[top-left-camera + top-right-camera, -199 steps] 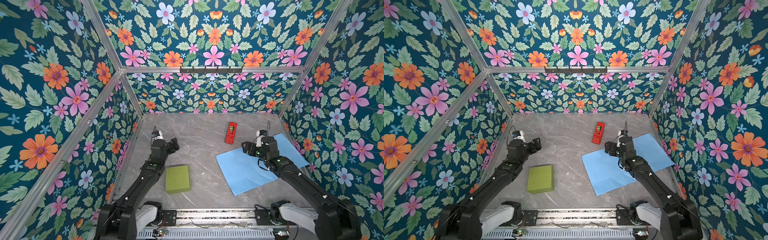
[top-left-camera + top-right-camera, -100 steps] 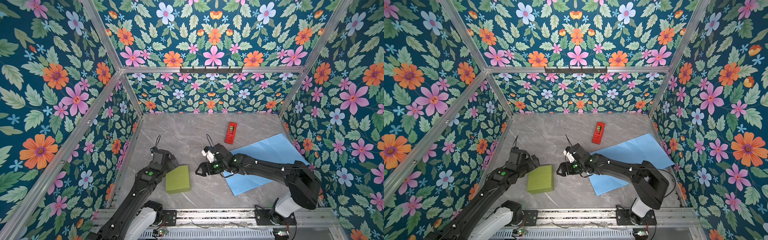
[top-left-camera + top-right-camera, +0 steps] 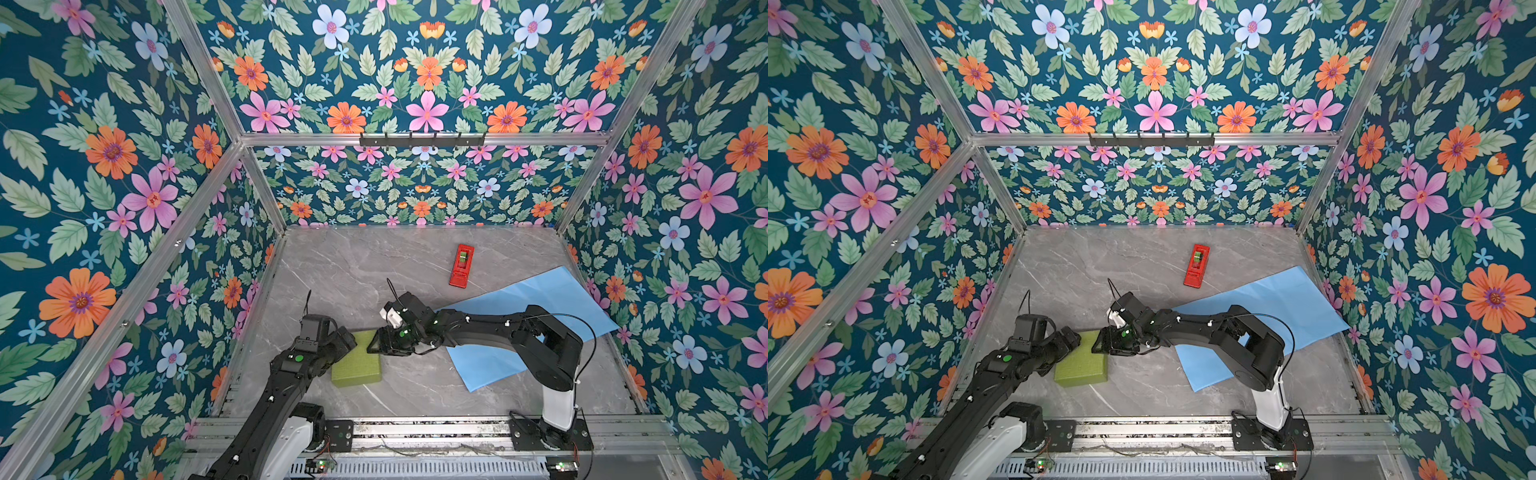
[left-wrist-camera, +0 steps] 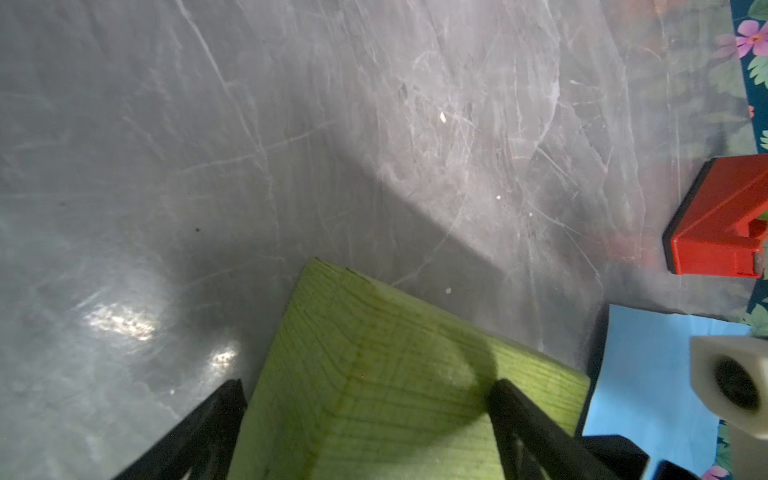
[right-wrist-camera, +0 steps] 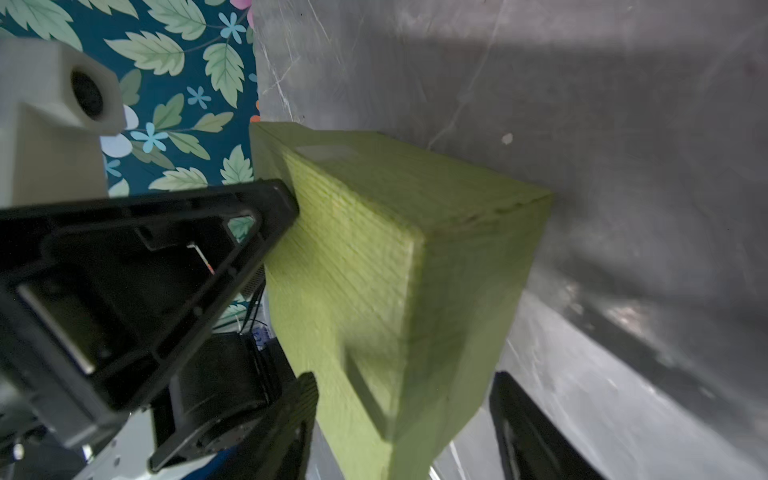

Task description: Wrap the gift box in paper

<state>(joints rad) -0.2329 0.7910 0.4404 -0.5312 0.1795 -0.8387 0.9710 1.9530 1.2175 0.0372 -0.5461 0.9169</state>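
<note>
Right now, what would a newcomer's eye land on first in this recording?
Two black arms meet near the table's front left: the left gripper sits at the left side of the olive-green gift box and the right gripper at its right side, jaws apart around it. Next come the light blue paper spread at the right beneath the right arm, and the red tape dispenser farther back, all inside loud floral walls.

No readable text, no labels, no numbers (any view)

table (image 3: 353,266) open at back left, red tape dispenser (image 3: 461,266) behind centre, paper (image 3: 561,299) spread right, gift box (image 3: 357,368) front left
</note>
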